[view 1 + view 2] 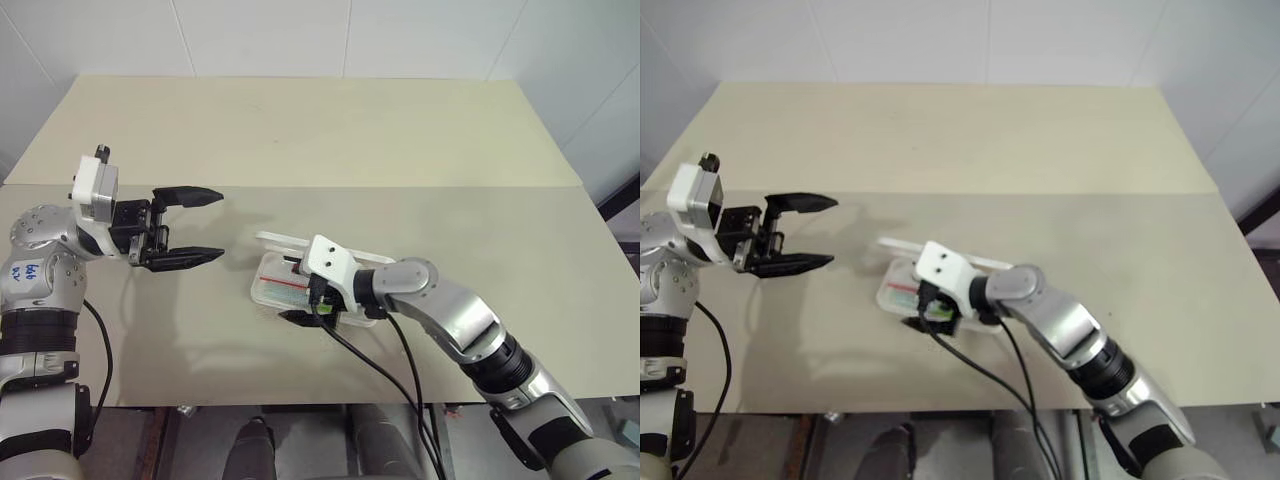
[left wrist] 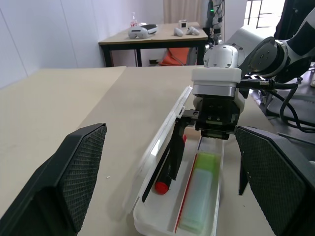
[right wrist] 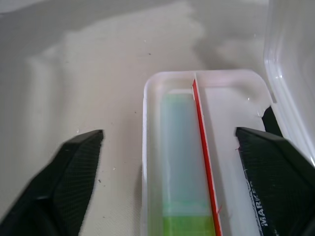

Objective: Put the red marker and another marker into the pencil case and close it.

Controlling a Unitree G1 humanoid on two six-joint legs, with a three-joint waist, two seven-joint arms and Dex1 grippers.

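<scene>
White pencil case (image 2: 147, 162) holds red marker (image 2: 165, 179) and black marker; both grippers' jaws spread, lid unclosed.

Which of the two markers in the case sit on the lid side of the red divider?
Both: the red marker, with black body and red cap, and the black marker, lying beside the open lid of the pencil case. The blue and green item lies in the other compartment.

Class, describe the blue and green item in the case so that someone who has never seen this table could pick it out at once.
On the beige table lies an open white pencil case, under the right gripper. A thin red divider splits its tray; the blue and green item lies flat in one compartment. It is long, flat and mostly pale blue with a lime-green part, unlike the slim black red marker in the other compartment.
</scene>
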